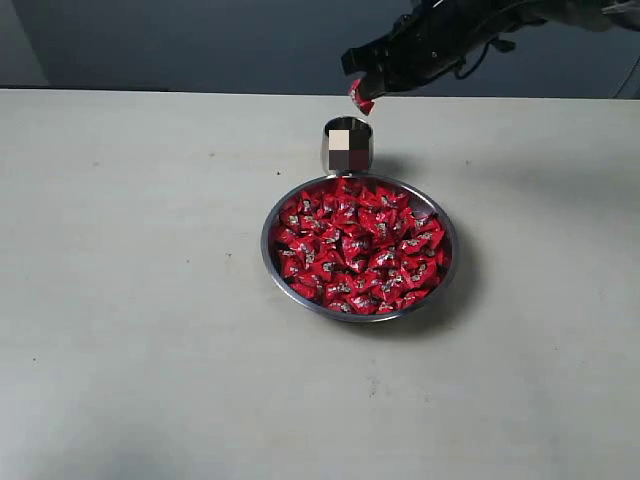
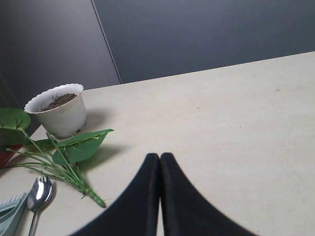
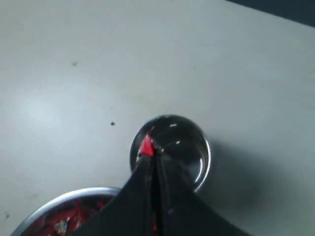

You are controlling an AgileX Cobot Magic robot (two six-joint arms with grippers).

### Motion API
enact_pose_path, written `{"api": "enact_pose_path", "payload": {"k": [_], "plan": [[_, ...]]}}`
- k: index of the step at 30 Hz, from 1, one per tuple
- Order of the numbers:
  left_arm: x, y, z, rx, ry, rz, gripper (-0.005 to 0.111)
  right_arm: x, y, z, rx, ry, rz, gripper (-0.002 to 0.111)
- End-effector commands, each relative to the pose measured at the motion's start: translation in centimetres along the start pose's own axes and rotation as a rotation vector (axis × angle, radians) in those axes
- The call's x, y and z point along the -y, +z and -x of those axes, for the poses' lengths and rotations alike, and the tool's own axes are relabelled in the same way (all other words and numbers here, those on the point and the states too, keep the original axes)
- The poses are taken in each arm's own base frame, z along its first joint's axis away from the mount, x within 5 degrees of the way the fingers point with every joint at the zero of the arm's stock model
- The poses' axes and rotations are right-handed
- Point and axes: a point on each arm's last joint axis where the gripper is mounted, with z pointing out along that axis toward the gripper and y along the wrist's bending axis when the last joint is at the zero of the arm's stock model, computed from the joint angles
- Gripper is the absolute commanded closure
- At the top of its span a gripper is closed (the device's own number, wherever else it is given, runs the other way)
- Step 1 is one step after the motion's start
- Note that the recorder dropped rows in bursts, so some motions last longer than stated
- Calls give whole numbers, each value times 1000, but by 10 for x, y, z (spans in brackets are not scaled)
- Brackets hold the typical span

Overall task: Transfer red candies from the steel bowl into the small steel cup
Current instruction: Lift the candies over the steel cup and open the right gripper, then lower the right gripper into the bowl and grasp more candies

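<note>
The steel bowl [image 1: 275, 262] sits mid-table, heaped with red candies [image 1: 360, 247]; its rim [image 3: 59, 201] also shows in the right wrist view. Just behind it stands the small steel cup [image 1: 348, 146], whose mouth [image 3: 197, 162] lies directly under my right gripper [image 3: 152, 156]. My right gripper [image 1: 368, 90] hangs a short way above the cup, shut on one red candy [image 1: 360, 99], with a red corner [image 3: 146, 146] poking out past the tips. My left gripper [image 2: 160, 158] is shut with nothing in it, over bare table far from the bowl.
By the left gripper lie a white pot of soil [image 2: 58, 109], a leafy green sprig [image 2: 74, 147] and a steel spoon [image 2: 38, 194]. A dark wall [image 1: 200, 40] backs the table's far edge.
</note>
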Motion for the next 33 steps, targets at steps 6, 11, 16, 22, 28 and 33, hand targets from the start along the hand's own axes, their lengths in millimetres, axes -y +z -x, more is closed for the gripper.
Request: {"api": "enact_pose_path", "payload": {"k": [6, 11, 16, 22, 28, 33], "plan": [[0, 0, 1, 14, 1, -1, 106, 23, 50, 3, -11, 10, 11, 95], [0, 0, 1, 14, 1, -1, 106, 17, 41, 3, -47, 1, 43, 69], [0, 0, 1, 14, 1, -1, 106, -3, 7, 7, -151, -43, 122, 70], [0, 0, 1, 14, 1, -1, 106, -9, -4, -1, -248, -5, 141, 70], [0, 0, 1, 14, 1, -1, 106, -8, -16, -18, -342, 9, 80, 70], [0, 0, 1, 14, 1, -1, 106, -10, -23, -45, -386, 32, 45, 70]]}}
